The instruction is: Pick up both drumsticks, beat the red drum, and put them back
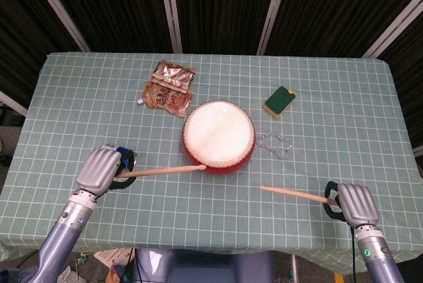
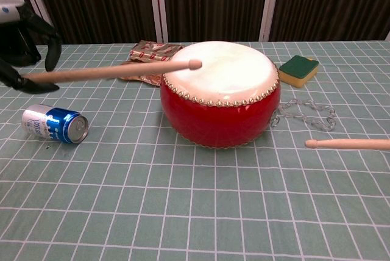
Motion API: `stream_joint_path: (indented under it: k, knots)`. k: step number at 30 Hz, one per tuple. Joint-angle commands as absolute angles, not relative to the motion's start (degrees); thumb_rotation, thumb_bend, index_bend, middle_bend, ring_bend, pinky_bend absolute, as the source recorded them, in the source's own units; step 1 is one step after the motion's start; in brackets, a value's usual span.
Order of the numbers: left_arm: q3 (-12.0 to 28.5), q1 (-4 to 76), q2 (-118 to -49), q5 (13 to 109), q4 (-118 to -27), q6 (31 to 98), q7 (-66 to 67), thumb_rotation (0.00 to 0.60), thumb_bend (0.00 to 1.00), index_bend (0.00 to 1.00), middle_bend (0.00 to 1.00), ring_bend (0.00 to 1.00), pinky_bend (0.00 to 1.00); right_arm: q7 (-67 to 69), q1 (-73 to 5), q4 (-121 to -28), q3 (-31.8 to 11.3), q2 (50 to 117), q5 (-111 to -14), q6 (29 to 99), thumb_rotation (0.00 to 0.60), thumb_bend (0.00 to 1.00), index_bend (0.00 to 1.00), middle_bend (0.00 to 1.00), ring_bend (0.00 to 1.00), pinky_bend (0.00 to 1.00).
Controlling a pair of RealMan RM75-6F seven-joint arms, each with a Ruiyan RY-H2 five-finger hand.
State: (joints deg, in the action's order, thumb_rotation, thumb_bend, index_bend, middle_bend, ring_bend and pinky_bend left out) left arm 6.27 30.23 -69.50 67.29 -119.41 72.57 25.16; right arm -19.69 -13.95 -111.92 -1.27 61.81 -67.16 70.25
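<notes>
The red drum [image 1: 218, 137] [image 2: 220, 95] with a white skin stands mid-table. My left hand [image 1: 100, 169] [image 2: 24, 41] grips one wooden drumstick [image 1: 162, 171] [image 2: 109, 71], raised off the table, its tip over the drum's near-left rim. My right hand [image 1: 351, 204] holds the end of the other drumstick [image 1: 291, 194] [image 2: 347, 144] near the table's front right; that stick lies low and points left. The right hand itself is out of the chest view.
A blue can [image 2: 54, 124] lies left of the drum, partly hidden by my left hand in the head view. Foil snack packets [image 1: 169, 86] lie behind the drum, a green-yellow sponge [image 1: 279, 101] at back right, a metal chain [image 1: 273, 144] right of the drum.
</notes>
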Motion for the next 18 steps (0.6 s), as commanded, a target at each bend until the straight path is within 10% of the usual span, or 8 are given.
stream_joint_path:
  k: [1,18]
  knots:
    - [8.5,30.5,-67.3,69.1,-120.0,72.8,22.6,0.6,0.48,0.78,1.0,1.0,1.0,-18.9,-14.0,-112.3,-2.0,61.6,-67.1,70.7,0.6,0.65,0.96,1.0,1.0,1.0]
    - [18.0,37.4,-62.8,63.0,-114.4,65.6,16.7,0.6,0.48,0.78,1.0,1.0,1.0,-20.9,-20.9,-121.7,-13.6,56.6,-56.5,71.1,0.6,0.65,0.96,1.0,1.0,1.0]
